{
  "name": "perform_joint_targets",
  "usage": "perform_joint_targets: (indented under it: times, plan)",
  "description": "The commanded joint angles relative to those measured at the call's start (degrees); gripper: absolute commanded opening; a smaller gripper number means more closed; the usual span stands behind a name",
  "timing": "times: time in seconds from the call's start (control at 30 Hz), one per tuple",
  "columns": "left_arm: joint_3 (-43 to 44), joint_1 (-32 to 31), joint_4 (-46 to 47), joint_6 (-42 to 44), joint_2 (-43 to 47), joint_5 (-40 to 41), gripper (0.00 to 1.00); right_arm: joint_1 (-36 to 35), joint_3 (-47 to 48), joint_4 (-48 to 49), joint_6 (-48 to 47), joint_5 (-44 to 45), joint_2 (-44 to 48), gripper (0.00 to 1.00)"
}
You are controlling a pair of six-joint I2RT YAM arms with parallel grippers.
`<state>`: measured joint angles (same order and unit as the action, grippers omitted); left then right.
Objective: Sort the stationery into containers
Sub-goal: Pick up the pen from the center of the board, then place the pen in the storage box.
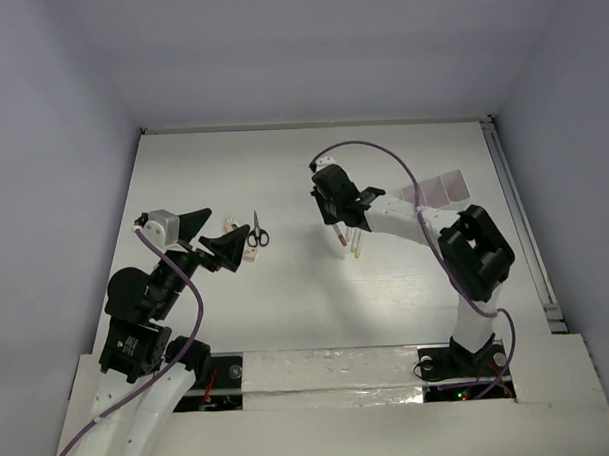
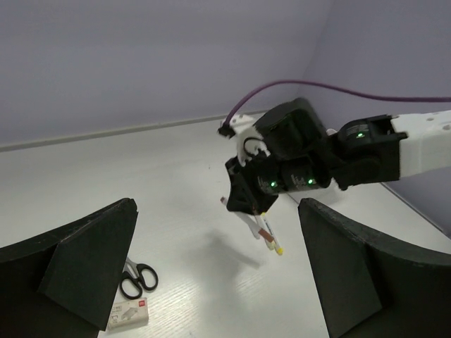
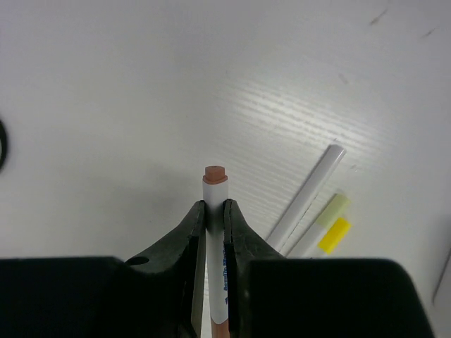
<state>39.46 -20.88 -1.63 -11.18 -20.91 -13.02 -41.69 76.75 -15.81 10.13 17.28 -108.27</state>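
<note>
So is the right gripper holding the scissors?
No, the right gripper is shut on a white pen with an orange end.

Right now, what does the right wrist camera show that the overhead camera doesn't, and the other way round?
Only the right wrist view: up close, the right gripper is pinched shut on a white pen, whose brownish-orange end pokes out past the fingertips.
Only the overhead view: the scissors, a small pale block beside them, a translucent box, and the left gripper, open and empty.
Both: the right gripper, the white table and the thin pens lying near that gripper, among them a yellow-ended pen.
</note>
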Motion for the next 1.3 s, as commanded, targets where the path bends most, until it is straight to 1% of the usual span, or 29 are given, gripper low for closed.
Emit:
perform_joint_targets:
  times: [0.0,0.07,0.13,0.2,0.23,0.27,0.3,0.33,0.4,0.43,0.53,0.6,0.63,0.67,0.7,0.73,0.8,0.9,0.93,1.07,1.2,1.27]
  plan:
    - [2.02,0.23,1.89,0.37,0.60,0.27,0.99,-0.50,-1.07,7.89,0.59,1.88,6.92,0.00]
    - [1.93,0.23,1.89,0.28,0.60,0.18,0.99,-0.50,-2.21,8.86,1.12,2.49,9.30,0.00]
    - [1.85,0.23,1.98,0.28,0.60,0.01,0.99,-0.50,-3.09,10.53,1.21,5.03,11.14,0.00]
    - [1.85,0.23,1.98,0.37,0.60,-0.08,0.99,-0.50,-4.41,12.99,0.16,8.19,13.95,0.00]
    - [1.85,0.23,1.89,0.28,0.60,-0.08,0.99,0.64,-4.76,13.78,-1.15,11.60,14.83,0.00]
    - [1.85,0.23,1.98,0.37,0.86,-0.25,0.99,1.52,-5.20,14.58,-1.69,12.94,15.88,0.00]
    - [1.85,0.23,1.98,0.28,0.95,-0.26,0.99,2.74,-6.25,16.76,-2.04,14.52,17.98,0.00]
    - [1.85,0.23,1.98,0.19,1.04,-0.26,0.99,5.63,-6.96,18.00,-2.13,15.06,19.14,0.00]
    - [1.85,0.23,1.98,0.19,1.22,-0.34,0.99,8.98,-8.19,20.72,-1.70,15.33,22.64,0.00]
    - [1.93,0.23,1.98,0.28,1.31,-0.34,0.99,12.30,-9.68,21.78,-1.08,15.94,23.71,0.00]
    - [1.93,0.23,1.98,0.19,1.57,-0.52,0.99,17.07,-13.10,27.05,-0.90,17.78,27.57,0.00]
    - [1.93,0.23,1.98,0.19,1.75,-0.52,0.99,20.85,-15.22,35.29,-2.74,20.41,28.46,0.00]
    - [2.02,0.23,1.98,0.19,2.01,-0.52,0.99,23.56,-18.53,44.90,-6.58,23.21,28.46,0.00]
    - [1.93,0.23,1.98,0.19,2.10,-0.52,0.99,23.59,-20.22,44.99,-8.62,23.67,28.12,0.00]
    - [2.02,-0.38,1.98,0.19,2.27,-0.52,0.99,26.72,-21.63,54.04,-10.90,23.94,27.50,0.00]
    - [1.93,-0.39,1.98,0.19,2.45,-0.52,0.99,28.23,-22.51,57.09,-13.44,24.73,26.63,0.00]
    - [1.93,-0.39,1.98,0.11,2.80,-0.34,0.99,32.00,-23.31,62.36,-14.52,24.56,24.25,0.00]
    - [2.02,-1.00,1.81,0.19,3.15,0.27,0.99,34.22,-24.28,67.39,-17.33,22.98,22.14,0.00]
    - [1.93,-1.00,1.80,0.28,3.15,0.62,0.99,34.83,-24.54,68.80,-19.77,23.32,21.44,0.00]
    - [2.11,-2.14,1.72,0.37,2.98,1.41,0.99,35.36,-27.35,74.95,-24.54,24.12,18.80,0.00]
    - [2.20,-3.37,1.72,0.46,2.98,1.77,0.99,35.36,-29.02,74.96,-22.70,24.30,16.69,0.00]
    - [2.28,-3.37,1.72,0.54,3.06,1.94,0.99,35.36,-30.25,74.09,-20.25,24.21,17.04,0.00]
